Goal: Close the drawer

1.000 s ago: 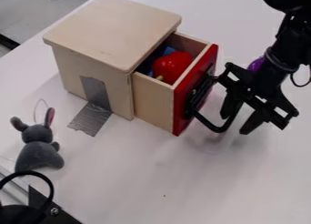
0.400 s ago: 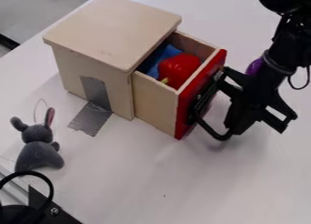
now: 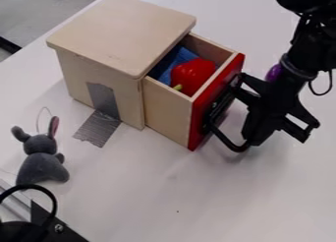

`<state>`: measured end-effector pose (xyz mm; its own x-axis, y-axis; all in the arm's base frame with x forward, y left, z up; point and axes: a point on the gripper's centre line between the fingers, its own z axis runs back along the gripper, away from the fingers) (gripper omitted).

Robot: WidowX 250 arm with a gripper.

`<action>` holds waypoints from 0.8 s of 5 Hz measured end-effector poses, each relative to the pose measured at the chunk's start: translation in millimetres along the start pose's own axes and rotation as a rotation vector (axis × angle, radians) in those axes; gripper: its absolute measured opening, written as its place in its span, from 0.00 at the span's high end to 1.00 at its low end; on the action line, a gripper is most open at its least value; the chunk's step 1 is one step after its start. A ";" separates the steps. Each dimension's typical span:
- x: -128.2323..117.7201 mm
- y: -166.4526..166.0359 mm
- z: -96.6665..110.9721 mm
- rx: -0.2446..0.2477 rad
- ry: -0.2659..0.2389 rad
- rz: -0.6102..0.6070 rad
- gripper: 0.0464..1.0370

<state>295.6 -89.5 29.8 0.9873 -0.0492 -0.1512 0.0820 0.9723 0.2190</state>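
Across white table [image 3: 157, 196], at frame center, with drawer [image 3: 169, 110] extended. Clamped right of center, with gripper [image 3: 253, 136] narrowed on black handle [image 3: 220, 137].

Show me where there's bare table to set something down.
The table is open between the grey plush and the gripper, one dark speck aside. Another patch lies beyond the drawer, between the wooden box and the arm. It's crowded at the drawer's handle, against the gripper.

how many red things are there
2: the pepper inside the open drawer, and the drawer's front. More could be hidden inside the box.
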 end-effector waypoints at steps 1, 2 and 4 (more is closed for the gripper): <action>1.2 16.0 1.1 0.009 0.003 0.047 0.97; 1.8 40.3 -3.9 0.017 0.021 0.113 0.98; -0.4 69.3 -9.5 -0.006 0.043 0.207 0.98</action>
<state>299.6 -19.9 35.9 0.9762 0.1614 -0.1448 -0.1228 0.9620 0.2439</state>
